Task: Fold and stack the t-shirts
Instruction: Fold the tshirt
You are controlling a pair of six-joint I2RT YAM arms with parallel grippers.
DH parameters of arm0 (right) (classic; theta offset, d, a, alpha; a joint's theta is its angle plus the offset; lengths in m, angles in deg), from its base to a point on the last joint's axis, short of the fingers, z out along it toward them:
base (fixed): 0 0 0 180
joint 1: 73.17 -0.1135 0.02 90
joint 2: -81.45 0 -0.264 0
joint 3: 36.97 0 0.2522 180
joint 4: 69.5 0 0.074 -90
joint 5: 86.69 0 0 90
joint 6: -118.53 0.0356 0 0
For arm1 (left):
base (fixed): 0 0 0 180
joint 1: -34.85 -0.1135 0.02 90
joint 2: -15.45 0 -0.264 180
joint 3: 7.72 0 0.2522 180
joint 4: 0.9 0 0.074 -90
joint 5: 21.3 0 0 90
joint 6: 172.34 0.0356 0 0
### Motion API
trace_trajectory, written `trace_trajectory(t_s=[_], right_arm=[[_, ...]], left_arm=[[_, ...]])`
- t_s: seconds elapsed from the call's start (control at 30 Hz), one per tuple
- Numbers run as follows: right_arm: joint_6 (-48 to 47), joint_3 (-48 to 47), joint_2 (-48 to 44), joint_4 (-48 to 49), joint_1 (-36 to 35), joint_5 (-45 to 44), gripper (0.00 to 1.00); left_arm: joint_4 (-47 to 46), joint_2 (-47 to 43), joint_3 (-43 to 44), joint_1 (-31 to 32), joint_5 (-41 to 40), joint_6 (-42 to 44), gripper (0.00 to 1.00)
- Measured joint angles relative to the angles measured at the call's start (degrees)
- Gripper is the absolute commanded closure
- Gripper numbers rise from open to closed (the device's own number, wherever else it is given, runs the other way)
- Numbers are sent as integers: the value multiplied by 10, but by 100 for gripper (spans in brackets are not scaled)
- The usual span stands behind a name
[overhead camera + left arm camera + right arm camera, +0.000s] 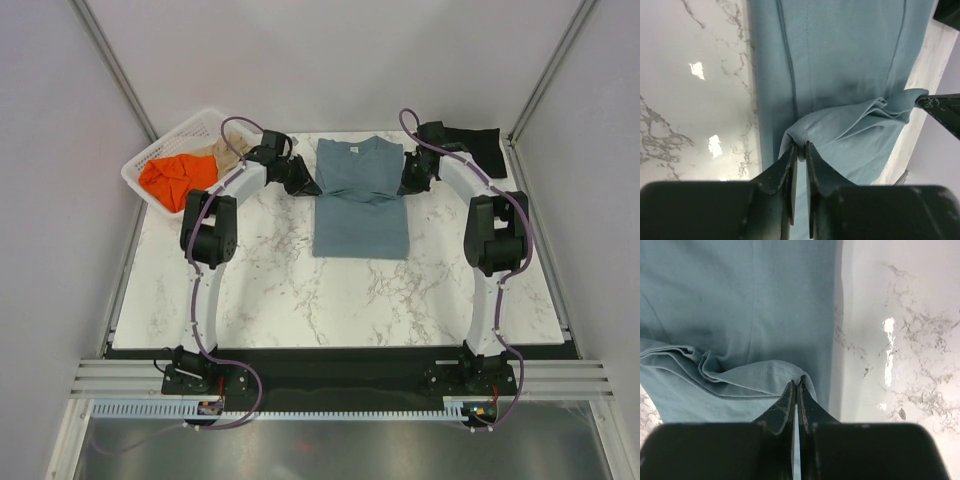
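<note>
The slate blue-grey t-shirt point(360, 195) lies partly folded at the back middle of the table, its sides tucked in. My left gripper point(302, 180) is shut on its left side edge; in the left wrist view the gripper point(800, 150) pinches a raised fold of the shirt point(840, 65). My right gripper point(410, 180) is shut on the right side edge; in the right wrist view the gripper point(797, 385) pinches a bunched hem of the shirt point(740, 300). A black t-shirt point(475, 145) lies at the back right. Orange point(180, 178) and beige point(225, 152) t-shirts sit in the basket.
The white lattice basket point(140, 170) stands at the back left corner. The marble table point(300, 290) extends toward me from the shirt. Grey walls close in the sides and back.
</note>
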Motion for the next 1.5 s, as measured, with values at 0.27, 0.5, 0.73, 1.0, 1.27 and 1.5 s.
trace_trajectory(t_s=[0.27,0.5,0.73,1.0,1.27,1.5], right_arm=[[-9,-46,30,-6,2,-3,48],[-35,14,-50,-39,8,22,38],[-76,156,-161,-56,11,61,41],[-116,250,-166,-52,14,84,39],[-133,269,-154,-15,22,124,41],[-132,285,-146,1,22,128,47]], left_arm=[[2,6,1,-3,3,6,48],[-1,-84,-73,-9,12,34,46],[-10,-220,-232,8,15,61,49],[-16,-228,-322,53,2,71,50],[-25,-227,-328,46,-2,74,51],[-32,-223,-332,46,1,74,51]])
